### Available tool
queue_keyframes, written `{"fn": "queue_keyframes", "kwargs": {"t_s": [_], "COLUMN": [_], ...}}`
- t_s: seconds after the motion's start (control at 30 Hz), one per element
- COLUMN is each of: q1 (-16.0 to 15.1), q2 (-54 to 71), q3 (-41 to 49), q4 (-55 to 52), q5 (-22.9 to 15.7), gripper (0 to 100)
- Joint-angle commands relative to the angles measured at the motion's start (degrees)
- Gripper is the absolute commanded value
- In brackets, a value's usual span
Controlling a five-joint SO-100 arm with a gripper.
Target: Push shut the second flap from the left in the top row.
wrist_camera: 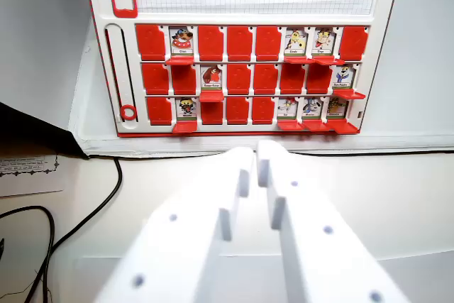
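Observation:
A white and red flap board (106,76) stands ahead of me, with three rows of red flaps. In the top row, the second flap from the left (181,61) is folded down and open, and a cartoon face card (182,40) shows above it. The top-left flap (150,42) beside it is shut. Two more top-row flaps are open further right, one of them (294,59) near the row's right end. My white gripper (257,155) fills the lower middle of the wrist view. It is below and in front of the board, apart from it and shut on nothing.
Black cables (85,221) curl over the table at the wrist view's left, next to a printed paper (28,174) and a dark object (28,133). The board has a slider slot with a red ring (128,112) on its left. Several flaps in the lower rows are also open.

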State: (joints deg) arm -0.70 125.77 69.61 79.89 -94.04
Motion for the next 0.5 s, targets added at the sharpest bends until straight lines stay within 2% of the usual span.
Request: {"fn": "queue_keyframes", "kwargs": {"t_s": [0.0,0.47], "q1": [-1.1,-1.1], "q2": [0.1,0.5], "q3": [-2.1,-1.0], "q4": [-1.2,-1.5], "q5": [0.4,0.6], "gripper": [0,0]}}
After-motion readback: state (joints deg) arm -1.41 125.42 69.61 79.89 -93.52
